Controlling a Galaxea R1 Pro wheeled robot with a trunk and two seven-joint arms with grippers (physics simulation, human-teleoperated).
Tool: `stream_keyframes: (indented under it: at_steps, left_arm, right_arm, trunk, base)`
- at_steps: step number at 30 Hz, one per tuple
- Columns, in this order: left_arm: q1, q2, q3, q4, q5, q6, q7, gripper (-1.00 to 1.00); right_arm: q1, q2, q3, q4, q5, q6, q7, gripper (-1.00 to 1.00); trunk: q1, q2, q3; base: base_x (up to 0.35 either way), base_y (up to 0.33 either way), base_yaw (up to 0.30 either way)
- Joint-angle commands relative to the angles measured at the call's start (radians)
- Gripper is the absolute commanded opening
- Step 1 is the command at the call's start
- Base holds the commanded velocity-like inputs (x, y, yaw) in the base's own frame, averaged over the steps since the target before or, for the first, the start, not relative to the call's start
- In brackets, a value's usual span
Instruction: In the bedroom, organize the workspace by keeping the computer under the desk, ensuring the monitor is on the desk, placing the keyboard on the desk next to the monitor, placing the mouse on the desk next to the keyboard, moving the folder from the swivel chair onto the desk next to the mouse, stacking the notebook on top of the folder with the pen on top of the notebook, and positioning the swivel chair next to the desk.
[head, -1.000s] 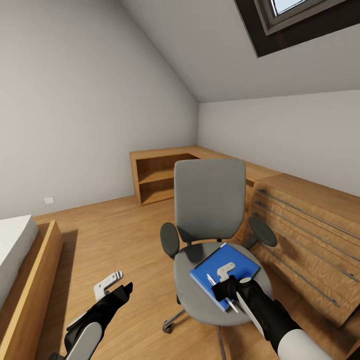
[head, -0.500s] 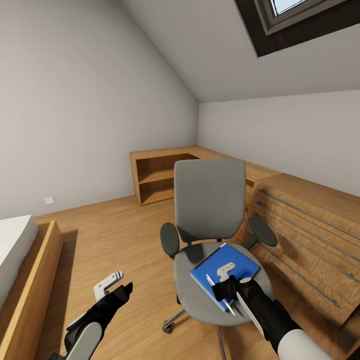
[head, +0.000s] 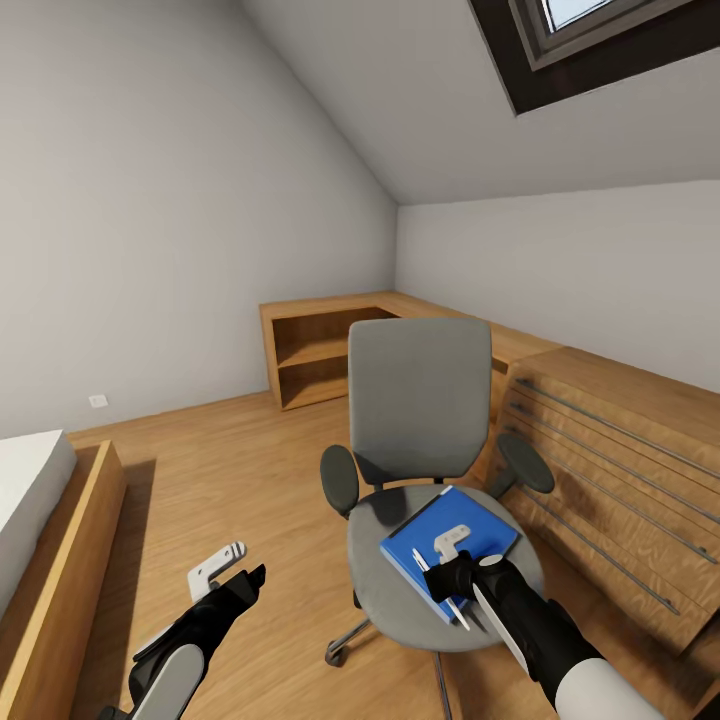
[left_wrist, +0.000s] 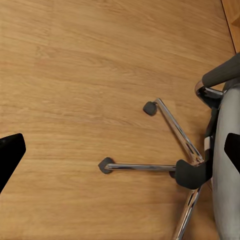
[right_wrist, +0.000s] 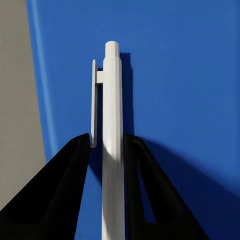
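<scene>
The grey swivel chair (head: 420, 410) stands in the middle of the room, and the bright blue folder (head: 472, 516) lies flat on its seat. My right gripper (head: 452, 582) hovers over the folder's near corner, shut on the thin white pen (head: 461, 612). The right wrist view shows the pen (right_wrist: 112, 125) pinched between the two black fingers (right_wrist: 65, 190), with the folder (right_wrist: 185, 75) right behind it and its shadow cast on the blue. My left gripper (head: 240, 585) hangs open over the floor to the chair's left, looking down at the chrome star base (left_wrist: 175, 130).
A light wooden drawer chest (head: 620, 480) stands close on the chair's right. A low wooden corner shelf (head: 320, 350) runs along the back wall. A bed with a wooden frame (head: 60, 560) is at the left. Bare wood floor (head: 240, 470) lies between bed and chair.
</scene>
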Motion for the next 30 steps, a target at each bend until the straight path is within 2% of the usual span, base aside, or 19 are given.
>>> stream_keyframes:
  at_steps: [1, 10, 15, 22, 26, 30]
  left_arm:
    - [-0.001, 0.001, -0.002, -0.001, 0.005, 0.002, 0.008, 1.0]
    - [-0.001, 0.001, -0.004, -0.001, 0.005, 0.002, 0.008, 1.0]
    - [-0.001, 0.001, -0.005, -0.002, 0.005, 0.002, 0.007, 1.0]
    - [-0.001, 0.002, -0.033, -0.002, 0.004, 0.001, 0.008, 1.0]
    - [-0.001, 0.002, -0.039, -0.002, 0.004, 0.001, 0.008, 1.0]
    - [-0.001, 0.003, -0.041, -0.002, 0.004, 0.0, 0.008, 1.0]
  right_arm:
    - [-0.001, -0.001, 0.002, -0.002, 0.001, 0.005, 0.003, -1.0]
    - [-0.001, -0.001, 0.002, -0.003, 0.001, 0.005, 0.003, -1.0]
    - [-0.001, -0.002, 0.002, -0.004, 0.001, 0.005, 0.002, -1.0]
    - [-0.001, -0.004, 0.001, -0.043, 0.001, 0.009, 0.0, -1.0]
    - [0.001, -0.021, -0.002, -0.122, -0.003, 0.033, -0.001, -1.0]
    - [0.022, -0.062, -0.005, -0.253, -0.027, 0.1, -0.005, -1.0]
  trunk:
    - [0.0, -0.001, -0.001]
    - [0.0, -0.001, -0.001]
    - [-0.019, 0.034, 0.015]
    - [-0.046, 0.083, 0.037]
    - [-0.061, 0.111, 0.049]
    - [-0.077, 0.139, 0.062]
  base:
    - [0.0, 0.0, 0.0]
    - [0.0, 0.0, 0.0]
    - [0.0, 0.0, 0.0]
    - [0.0, 0.0, 0.0]
    - [0.0, 0.0, 0.0]
    - [0.0, 0.0, 0.0]
